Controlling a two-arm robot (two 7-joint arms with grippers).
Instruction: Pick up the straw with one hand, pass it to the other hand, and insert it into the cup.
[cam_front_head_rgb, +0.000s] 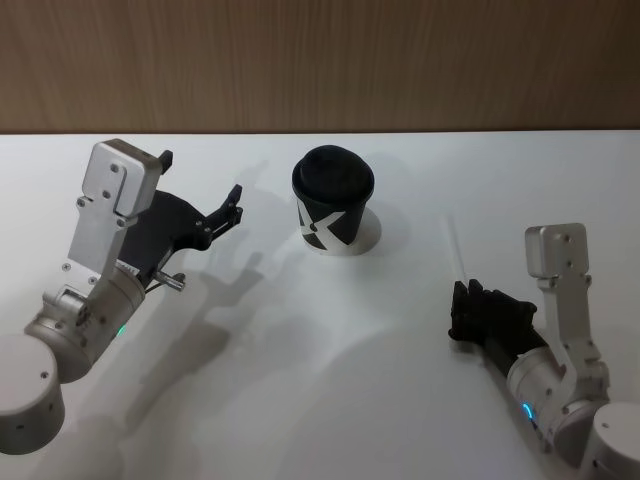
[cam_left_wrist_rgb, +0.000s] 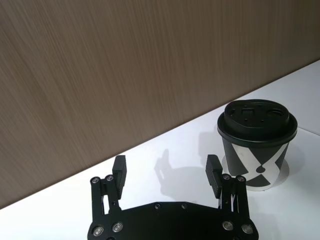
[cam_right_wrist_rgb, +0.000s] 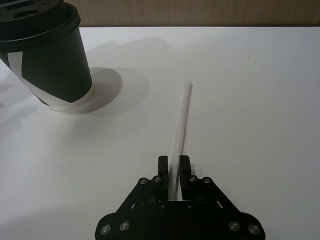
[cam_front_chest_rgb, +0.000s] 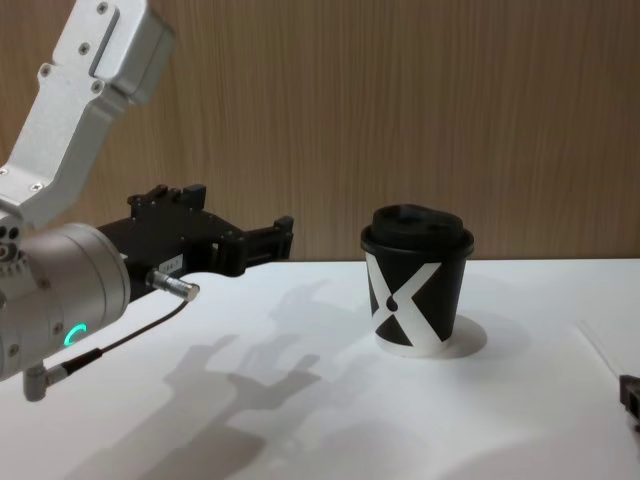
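**Right gripper (cam_right_wrist_rgb: 174, 167) clamped on the straw (cam_right_wrist_rgb: 184, 110), left gripper (cam_left_wrist_rgb: 166, 170) wide open by the cup (cam_front_head_rgb: 335, 205)**

So the right gripper sits low on the right side of the table (cam_front_head_rgb: 300, 380), off to the right of the cup and nearer the robot. Its two fingers are squeezed almost together with the straw pinched between them, close to one end. The rest of the straw pokes straight out past the fingertips, away from the robot. It's either lying flat on the white table or just above it, and I honestly can't tell which. The far end stops well apart from the cup, out to its right.

The cup stands upright around mid-table toward the back, with its domed lid on and the white X facing the robot.

The left gripper is up off the table on the left, at roughly lid height and pointing toward the cup. Its fingers are spread wide with nothing between them. It's near the cup but not touching it. A thin black cable (cam_front_chest_rgb: 130, 335) with a metal plug hangs off that arm next to a glowing green ring (cam_front_chest_rgb: 72, 333). A wood-panel wall (cam_front_head_rgb: 320, 60) runs behind the table.
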